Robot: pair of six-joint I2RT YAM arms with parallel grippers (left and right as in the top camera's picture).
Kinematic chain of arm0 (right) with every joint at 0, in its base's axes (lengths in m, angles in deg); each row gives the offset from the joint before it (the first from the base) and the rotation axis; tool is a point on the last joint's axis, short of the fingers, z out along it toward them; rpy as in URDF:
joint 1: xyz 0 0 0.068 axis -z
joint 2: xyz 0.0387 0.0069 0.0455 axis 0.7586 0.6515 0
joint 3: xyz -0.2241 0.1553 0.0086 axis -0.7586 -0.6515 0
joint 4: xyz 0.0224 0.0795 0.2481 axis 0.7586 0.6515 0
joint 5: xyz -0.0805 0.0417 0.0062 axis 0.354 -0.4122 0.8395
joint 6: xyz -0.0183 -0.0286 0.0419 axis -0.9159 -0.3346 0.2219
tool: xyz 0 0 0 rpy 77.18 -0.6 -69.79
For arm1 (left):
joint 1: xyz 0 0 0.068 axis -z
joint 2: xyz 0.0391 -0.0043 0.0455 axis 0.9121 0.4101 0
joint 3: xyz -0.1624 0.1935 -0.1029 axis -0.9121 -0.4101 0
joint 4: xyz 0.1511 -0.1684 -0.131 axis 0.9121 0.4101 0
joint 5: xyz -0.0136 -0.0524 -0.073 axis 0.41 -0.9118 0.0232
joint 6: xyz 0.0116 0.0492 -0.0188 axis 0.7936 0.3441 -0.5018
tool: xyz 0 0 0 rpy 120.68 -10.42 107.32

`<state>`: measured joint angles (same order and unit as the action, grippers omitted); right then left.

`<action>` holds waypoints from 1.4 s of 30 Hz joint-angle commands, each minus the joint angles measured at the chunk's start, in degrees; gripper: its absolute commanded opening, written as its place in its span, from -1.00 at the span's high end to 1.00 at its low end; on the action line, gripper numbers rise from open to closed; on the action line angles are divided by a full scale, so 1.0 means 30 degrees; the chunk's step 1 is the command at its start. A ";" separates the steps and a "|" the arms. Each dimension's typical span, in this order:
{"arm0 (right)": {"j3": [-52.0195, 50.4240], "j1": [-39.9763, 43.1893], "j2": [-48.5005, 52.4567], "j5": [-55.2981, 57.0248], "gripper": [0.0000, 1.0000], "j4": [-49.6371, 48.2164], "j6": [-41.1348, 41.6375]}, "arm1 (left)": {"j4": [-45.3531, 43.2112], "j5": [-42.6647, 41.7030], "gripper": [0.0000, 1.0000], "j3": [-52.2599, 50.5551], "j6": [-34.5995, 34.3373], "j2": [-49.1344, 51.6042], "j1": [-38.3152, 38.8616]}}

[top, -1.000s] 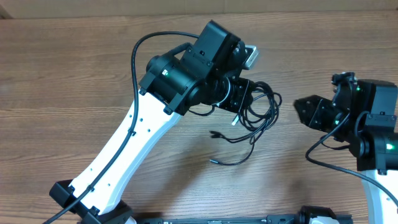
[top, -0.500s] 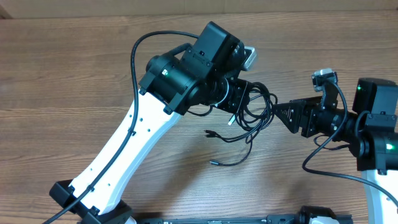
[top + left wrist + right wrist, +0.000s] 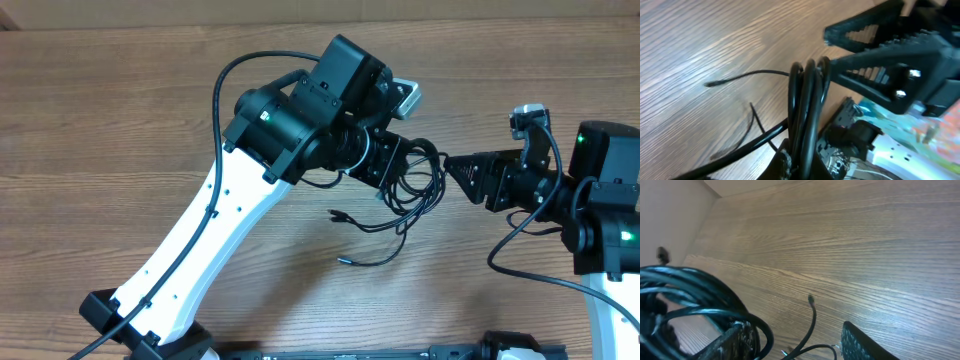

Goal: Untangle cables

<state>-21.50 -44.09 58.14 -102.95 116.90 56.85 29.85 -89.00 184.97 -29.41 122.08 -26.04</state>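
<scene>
The cables [image 3: 418,180] are thin black cords in a small tangle at mid table. Loose strands trail down-left to small plugs [image 3: 341,259]. My left gripper [image 3: 388,165] is shut on a bundle of loops, which stand up between its jaws in the left wrist view [image 3: 807,100]. My right gripper [image 3: 452,166] is open, with its fingertips at the tangle's right edge. In the right wrist view the coils [image 3: 687,287] lie against the left finger, and one strand with a plug end [image 3: 811,301] lies between the open fingers [image 3: 792,330]. The right gripper's fingers also show in the left wrist view [image 3: 880,50].
The wooden table [image 3: 120,120] stretches away on all sides. The left arm's white link [image 3: 200,250] crosses the lower left. A thick black arm cable [image 3: 215,90] arcs above it. The right arm's wrist and forearm show at the right edge.
My right gripper has moved left from the table's right side up to the tangle. The left gripper still holds the bundle, and the trailing strands have shifted slightly.
</scene>
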 commanded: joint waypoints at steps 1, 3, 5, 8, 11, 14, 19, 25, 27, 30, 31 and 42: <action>0.0153 0.0109 -0.0044 0.0401 -0.11 -0.0168 0.0525 | -0.0379 -0.2208 0.91 0.0168 0.0852 -0.0328 0.0015; 0.0153 0.0109 -0.0051 0.0335 -0.11 -0.0160 0.0525 | -0.0612 -0.2805 0.91 0.0168 0.0860 -0.0328 0.0029; 0.0153 0.0109 -0.0044 0.0328 -0.11 -0.0168 0.0525 | -0.0736 -0.3242 0.91 0.0168 0.0860 -0.0328 0.0073; 0.0153 0.0109 -0.0044 0.0328 -0.18 -0.0189 0.0525 | -0.0729 -0.3228 0.91 0.0168 0.1005 -0.0328 0.0182; 0.0153 0.0109 -0.0044 0.0328 -0.21 -0.0641 0.0772 | -0.0736 -0.3228 0.91 0.0168 0.1005 -0.0328 0.0291; 0.0153 0.0109 -0.0044 0.0328 -0.22 -0.1661 0.1865 | -0.0867 -0.3235 0.92 0.0168 0.1005 -0.0328 0.0554; 0.0153 0.0109 -0.0029 0.0772 -0.22 -0.2047 0.2346 | -0.0947 -0.3228 0.92 0.0168 0.1158 -0.0328 0.1013; 0.0153 0.0109 0.0124 0.6033 -0.22 -0.0240 0.5559 | -0.0925 -0.3228 0.92 0.0168 0.1362 -0.0328 0.1013; 0.0153 0.0109 0.0240 0.6921 -0.22 0.0313 0.5967 | -0.0918 -0.3220 0.92 0.0168 0.1370 -0.0328 0.1013; 0.0153 0.0109 0.0488 0.7060 -0.22 0.1071 0.6105 | -0.0918 -0.3024 0.91 0.0168 0.1428 -0.0328 0.1005; 0.0153 0.0109 0.0554 0.7060 -0.22 0.1311 0.6105 | -0.0918 -0.2922 0.91 0.0168 0.1421 -0.0328 0.0991; 0.0153 0.0109 0.1333 0.6972 -0.43 0.4204 0.6084 | -0.0619 -0.2382 0.91 0.0168 0.1413 -0.0328 0.0969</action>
<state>-21.50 -44.09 61.92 -82.98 129.06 74.89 27.73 -95.68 184.97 -26.68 122.08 -23.42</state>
